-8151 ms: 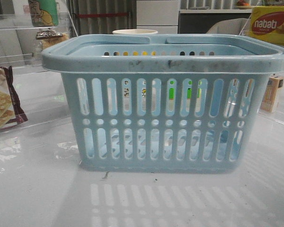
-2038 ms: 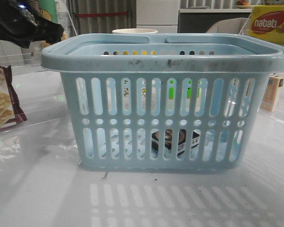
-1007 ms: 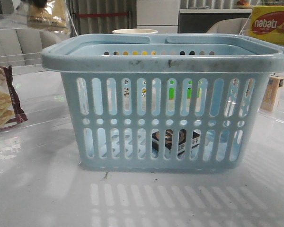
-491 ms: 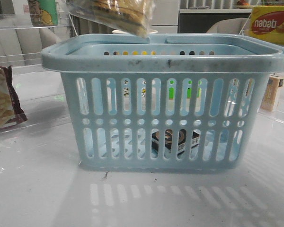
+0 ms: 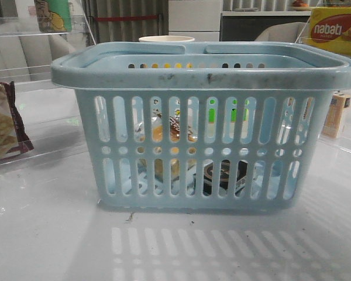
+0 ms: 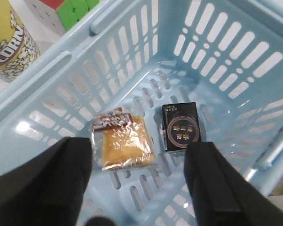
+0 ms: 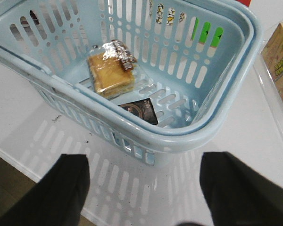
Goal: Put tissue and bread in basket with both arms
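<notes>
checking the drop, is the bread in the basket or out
In: the bread lies on the basket floor beside the tissue.

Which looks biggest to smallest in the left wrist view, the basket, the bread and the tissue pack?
1. The basket, far the largest; it fills the view.
2. The bread, in its clear wrap.
3. The tissue, clearly smaller. Both lie on the basket floor, so the comparison seems fair.

Wrapped golden bread (image 6: 124, 142) and dark tissue (image 6: 180, 127) pack lie flat, apart, in the pale-blue basket (image 6: 47, 75).
</notes>
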Available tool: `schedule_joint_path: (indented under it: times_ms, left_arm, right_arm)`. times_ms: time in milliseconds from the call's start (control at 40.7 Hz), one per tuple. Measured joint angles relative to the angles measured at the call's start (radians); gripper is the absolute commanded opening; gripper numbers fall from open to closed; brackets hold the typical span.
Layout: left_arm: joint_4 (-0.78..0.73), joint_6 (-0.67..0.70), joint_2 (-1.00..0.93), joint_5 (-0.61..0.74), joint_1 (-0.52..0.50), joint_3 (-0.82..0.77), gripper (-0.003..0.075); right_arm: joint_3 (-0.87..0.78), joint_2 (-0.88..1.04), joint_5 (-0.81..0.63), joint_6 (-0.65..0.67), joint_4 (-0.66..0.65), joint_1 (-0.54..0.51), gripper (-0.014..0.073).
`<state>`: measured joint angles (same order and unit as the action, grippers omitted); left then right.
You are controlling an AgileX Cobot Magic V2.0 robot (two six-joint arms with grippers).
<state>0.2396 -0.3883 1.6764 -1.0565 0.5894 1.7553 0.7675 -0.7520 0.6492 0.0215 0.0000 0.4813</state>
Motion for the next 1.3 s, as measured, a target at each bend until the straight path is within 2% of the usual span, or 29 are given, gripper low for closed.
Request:
schedule_joint_path:
  times_ms: [147, 466, 614, 786, 1031, 1301]
  left_arm:
    - [0.0, 0.01, -0.135, 0.0, 0.021, -0.111, 0.0488]
    - [-0.015, 0.077, -0.491, 0.083, 0.039, -0.542, 0.0488]
    - [-0.078, 0.157, -0.675, 0.138, 0.039, -0.737, 0.0488]
    - [-0.189, 0.27, -0.868, 0.164, 0.04, -0.895, 0.0488]
    - [-0.247, 0.323, -1.061, 0.175, 0.04, -1.002, 0.0488]
    - [-0.247, 0.328, -1.099, 0.248, 0.04, -1.013, 0.0487]
  right_arm:
    - [0.0, 0.0, 0.0, 0.0, 0.0, 0.0, 0.0591]
    - [0.0, 0.0, 0.0, 0.0, 0.0, 0.0, 0.0591]
    - [0.0, 0.0, 0.0, 0.0, 0.0, 0.0, 0.0591]
    - [0.0, 0.0, 0.0, 0.0, 0.0, 0.0, 0.0591]
    - [0.0, 0.0, -0.001, 0.0, 0.0, 0.0, 0.0591]
    - [-0.055, 0.086, 0.036, 0.0, -0.009, 0.0, 0.0591]
